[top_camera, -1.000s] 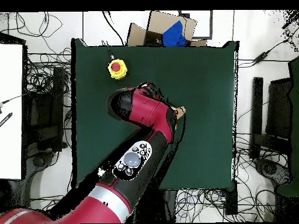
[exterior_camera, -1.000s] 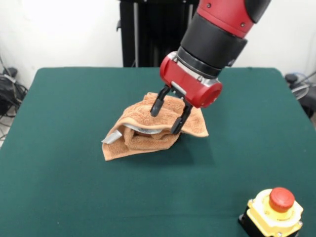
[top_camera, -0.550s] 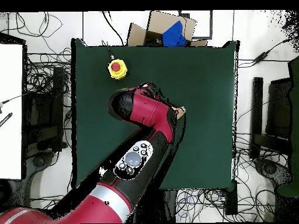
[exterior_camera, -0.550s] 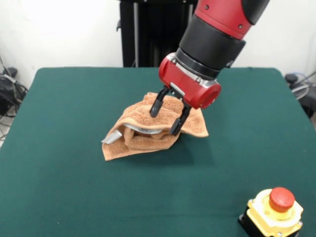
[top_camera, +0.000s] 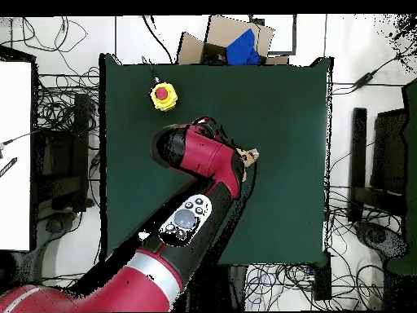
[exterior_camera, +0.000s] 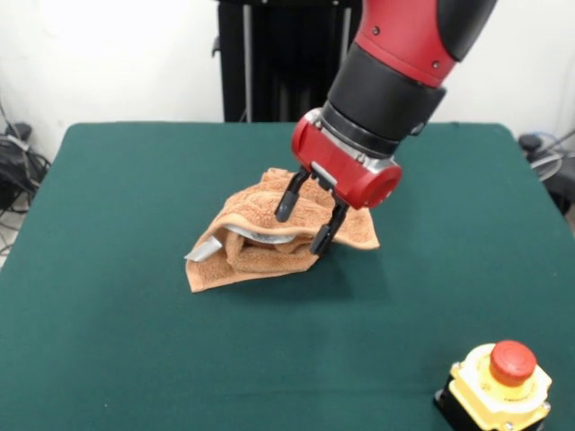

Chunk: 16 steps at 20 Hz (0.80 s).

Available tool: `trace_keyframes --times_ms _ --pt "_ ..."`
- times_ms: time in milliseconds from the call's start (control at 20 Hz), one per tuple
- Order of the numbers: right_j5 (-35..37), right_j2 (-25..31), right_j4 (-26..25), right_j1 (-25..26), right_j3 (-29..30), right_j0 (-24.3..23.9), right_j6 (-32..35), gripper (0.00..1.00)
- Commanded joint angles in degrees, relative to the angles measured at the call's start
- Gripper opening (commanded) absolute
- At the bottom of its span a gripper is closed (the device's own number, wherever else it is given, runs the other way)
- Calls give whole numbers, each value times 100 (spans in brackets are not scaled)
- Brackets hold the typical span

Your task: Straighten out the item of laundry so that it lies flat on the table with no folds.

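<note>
Jaws apart over one crumpled towel – one table.

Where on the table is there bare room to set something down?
Bare green table lies left of the crumpled towel, in front of it, and right of it behind the yellow stop button. The middle is crowded: the open gripper hangs over the towel.

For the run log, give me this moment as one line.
gripper: open, over towel | towel: crumpled, folded, not flat | table: towel near centre | stop button: near corner, untouched
</note>
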Motion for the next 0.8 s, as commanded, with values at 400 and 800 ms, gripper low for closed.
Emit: trace_keyframes --times_ms 400,800 --pt "-517 960 257 351 566 132 1347 100" --pt "-521 950 202 285 679 167 1264 100"
